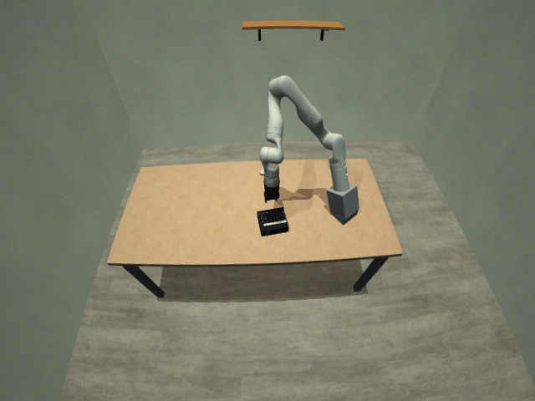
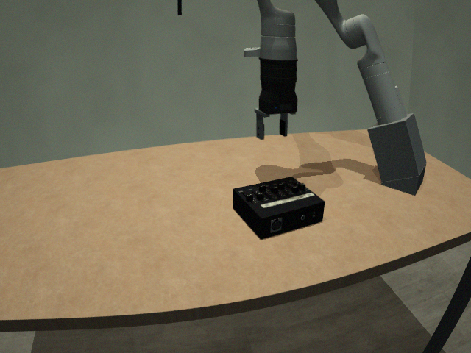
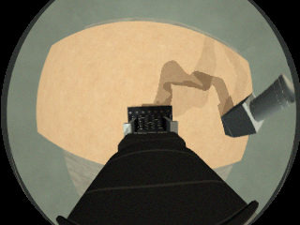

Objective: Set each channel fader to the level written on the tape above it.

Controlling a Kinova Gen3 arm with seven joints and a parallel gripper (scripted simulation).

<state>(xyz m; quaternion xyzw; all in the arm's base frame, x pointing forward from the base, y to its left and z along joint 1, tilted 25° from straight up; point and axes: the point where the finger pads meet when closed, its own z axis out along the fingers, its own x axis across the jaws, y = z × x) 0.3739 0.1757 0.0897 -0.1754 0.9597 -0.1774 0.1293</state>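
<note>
The black lighting desk (image 1: 272, 220) stands flat on the wooden table near its middle. It also shows in the exterior view (image 2: 278, 207) and in the wrist view (image 3: 149, 119). Its top carries a row of small fader caps (image 2: 279, 188) and a pale tape strip (image 2: 288, 200); the written levels and cap positions are too small to read. My gripper (image 2: 271, 129) hangs well above the desk's far edge, fingers pointing down, open and empty. It also shows in the top view (image 1: 271, 197). In the wrist view the finger tips show at the end of the gripper body.
The arm's grey base block (image 1: 343, 202) stands on the table to the right of the desk, also seen in the exterior view (image 2: 397, 154). A wooden shelf (image 1: 292, 25) hangs high on the back wall.
</note>
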